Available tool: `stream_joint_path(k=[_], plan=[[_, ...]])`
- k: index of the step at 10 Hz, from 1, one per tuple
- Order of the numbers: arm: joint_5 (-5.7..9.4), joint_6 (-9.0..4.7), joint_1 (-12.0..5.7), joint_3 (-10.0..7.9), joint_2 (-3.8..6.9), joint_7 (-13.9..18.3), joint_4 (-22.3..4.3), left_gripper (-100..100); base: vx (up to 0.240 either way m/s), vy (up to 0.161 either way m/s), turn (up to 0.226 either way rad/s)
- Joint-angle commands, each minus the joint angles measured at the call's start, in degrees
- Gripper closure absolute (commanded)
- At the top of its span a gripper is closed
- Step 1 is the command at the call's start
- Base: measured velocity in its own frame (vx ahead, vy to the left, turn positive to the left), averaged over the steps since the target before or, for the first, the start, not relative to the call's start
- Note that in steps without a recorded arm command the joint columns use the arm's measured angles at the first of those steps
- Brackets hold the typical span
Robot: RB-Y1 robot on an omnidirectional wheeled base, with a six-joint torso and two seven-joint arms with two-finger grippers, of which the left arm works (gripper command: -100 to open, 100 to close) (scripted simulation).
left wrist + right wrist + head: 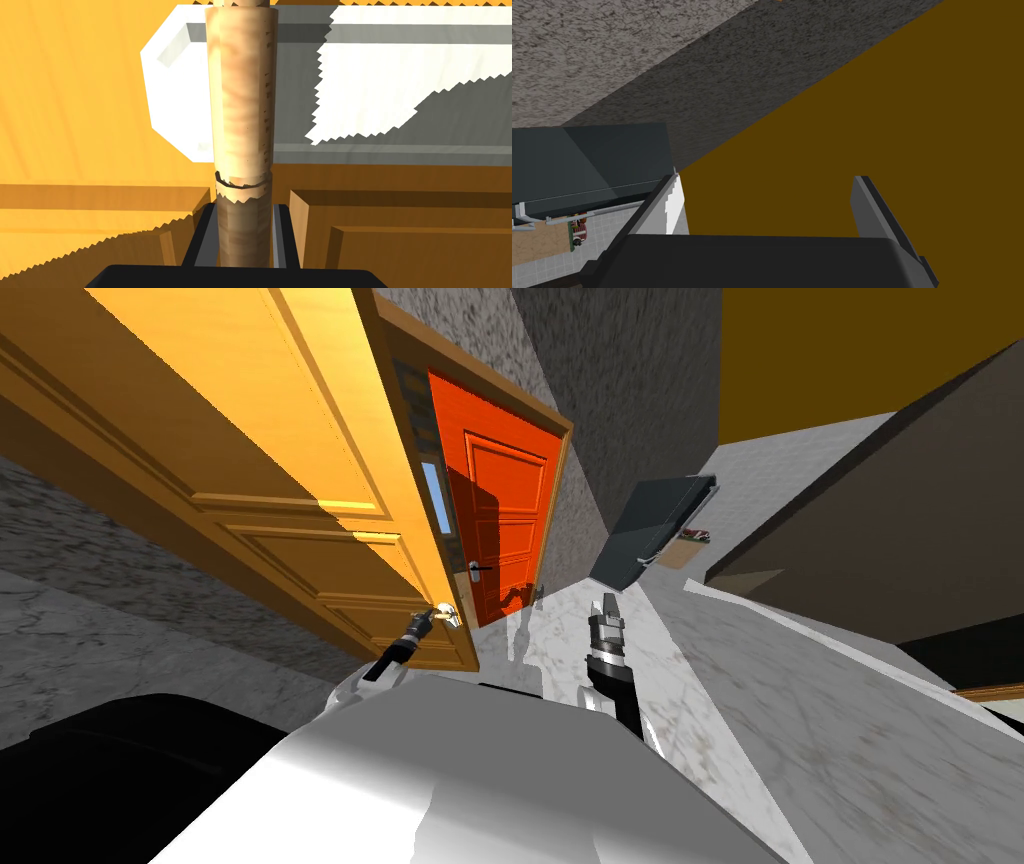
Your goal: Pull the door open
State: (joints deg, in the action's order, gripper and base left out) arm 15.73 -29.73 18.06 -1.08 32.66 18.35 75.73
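The yellow-orange panelled door (pixel 250 438) stands swung out from its brown frame, with its free edge near the left arm. Through the gap shows a red door (pixel 505 518) with a dark lever. On the yellow door, a white plate (pixel 380 90) backs a pale, wood-grained cylindrical handle (pixel 242 100). The left pincer (pixel 243 235) is clamped on that handle, one finger pressing each side. The right pincer (pixel 769 205) is raised well apart from the door, fingers spread wide and empty.

Smooth orange wood grain is being shown on the door (pixel 250 438) at upper left, paler mottled wood on its lever handle (pixel 242 100); the wall (pixel 620 368) at top centre is being rendered rough, speckled grey.
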Motion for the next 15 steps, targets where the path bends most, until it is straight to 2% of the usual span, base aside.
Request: stream_joint_path(k=[1,2,3,4,12,13,14,15], plan=[[-0.04,-1.69,1.45,1.15,0.67,0.83,0.51,100,-0.200,0.044,-0.108],[0.04,-2.48,2.40,1.54,1.28,1.32,0.96,100,-0.209,0.074,-0.129],[0.08,-2.04,1.49,0.98,1.21,1.07,-0.06,100,-0.098,0.035,-0.024],[0.12,-3.49,2.59,1.70,2.06,1.81,-0.12,100,-0.169,0.032,-0.139],[0.50,-9.81,6.84,4.27,6.23,4.83,0.15,100,-0.204,0.056,-0.142],[0.61,-9.08,6.56,3.61,6.13,4.53,-0.01,100,-0.098,0.025,-0.014],[0.55,-10.46,7.25,4.11,6.77,5.08,-0.42,100,-0.133,0.040,-0.129],[0.53,-10.81,7.40,4.22,6.93,5.22,-0.51,100,-0.194,0.068,-0.133]])
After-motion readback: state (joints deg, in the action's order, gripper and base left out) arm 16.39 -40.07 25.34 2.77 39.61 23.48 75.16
